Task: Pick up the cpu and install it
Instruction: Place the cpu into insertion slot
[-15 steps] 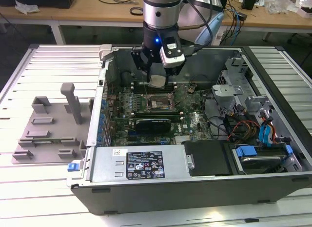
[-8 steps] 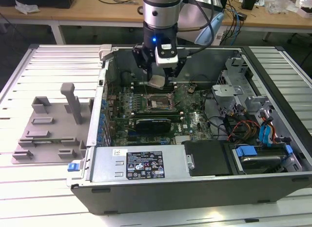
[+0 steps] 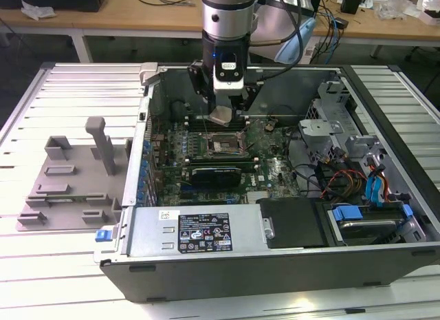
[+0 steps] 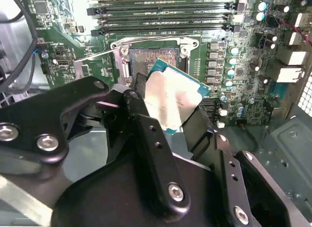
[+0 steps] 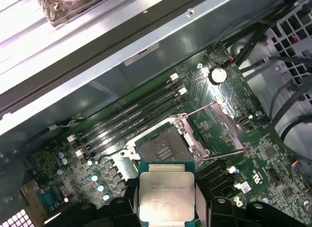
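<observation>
cpu (image 5: 167, 197) pinched by end effector (image 4: 169, 110) above mobo socket (image 5: 163, 146), PC case (image 3: 275, 265) on slatted metal table (image 3: 69, 86).

A slatted silver table (image 3: 69, 86) is carrying an open computer case (image 3: 275, 265), which is lying on its side. In the exterior view, a grey moulded fixture (image 3: 69, 189) is resting at the case's nine o'clock, just beside it.
</observation>
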